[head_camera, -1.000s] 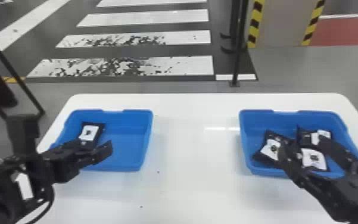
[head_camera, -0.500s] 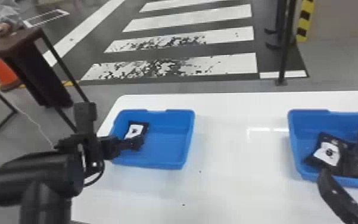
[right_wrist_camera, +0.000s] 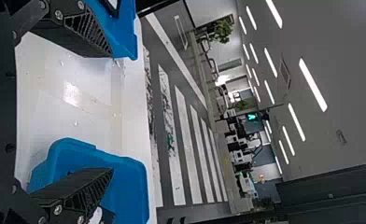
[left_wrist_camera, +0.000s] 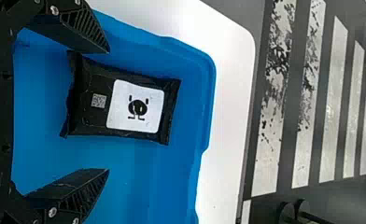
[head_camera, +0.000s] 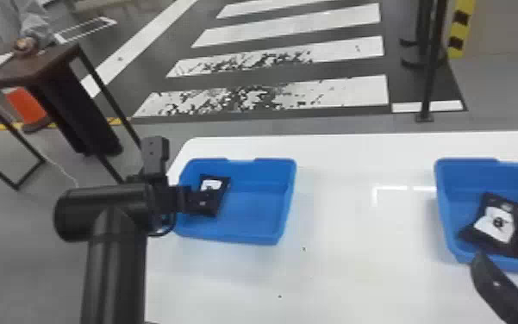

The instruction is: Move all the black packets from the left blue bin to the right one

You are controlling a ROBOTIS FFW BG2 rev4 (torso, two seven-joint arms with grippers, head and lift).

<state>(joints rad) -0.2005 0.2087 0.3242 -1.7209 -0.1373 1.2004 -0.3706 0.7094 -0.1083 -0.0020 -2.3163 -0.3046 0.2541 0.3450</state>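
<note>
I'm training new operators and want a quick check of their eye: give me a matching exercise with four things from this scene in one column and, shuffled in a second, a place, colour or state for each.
Things
1. left gripper
2. tabletop
3. right gripper
4. lone black packet

Places, colours, states
A. open, on the side of the right blue bin
B. lying inside the left blue bin
C. white
D. open, at the left blue bin

Right pairs: 1-D, 2-C, 3-A, 4-B
</note>
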